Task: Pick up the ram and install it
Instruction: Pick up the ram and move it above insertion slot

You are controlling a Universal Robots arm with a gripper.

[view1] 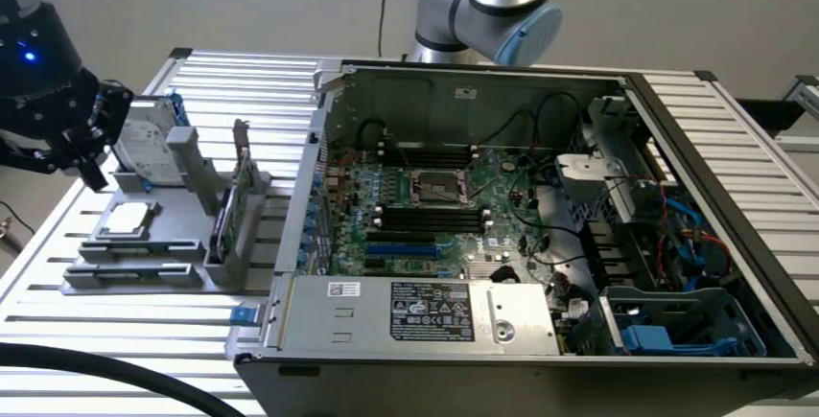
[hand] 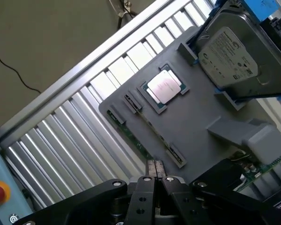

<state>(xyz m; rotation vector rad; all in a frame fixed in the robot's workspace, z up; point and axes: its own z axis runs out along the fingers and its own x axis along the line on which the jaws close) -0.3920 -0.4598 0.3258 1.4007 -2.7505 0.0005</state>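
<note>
One silver-and-blue jointed robot arm [view1: 493, 5] is reaching from behind one open black computer case [view1: 384, 74] across to the exterior view's left. It is holding its one black gripper [view1: 90, 173] pointed down over one grey moulded parts holder [view1: 179, 163] lying on the ribbed aluminium table [view1: 755, 196]. In the wrist view the gripper [hand: 155, 164] is showing its two fingertips pressed together with nothing between them, hanging well above the holder [hand: 201, 112] near one end of a ram [hand: 131, 135]; they are not touching it. There are two rams, long, thin green sticks standing on edge in the holder's two long slots, showing as little more than narrow green lines between small grey clips. Just beside them one square silver processor chip [hand: 164, 87] is lying flat in its recess. One silver box-shaped hard drive [hand: 229, 56] is standing in blue rails at the holder's other end. One taller green expansion card [view1: 228, 216] is standing upright on the holder's case-facing side. Inside the case, one green motherboard [view1: 409, 235] is lying flat.
</note>
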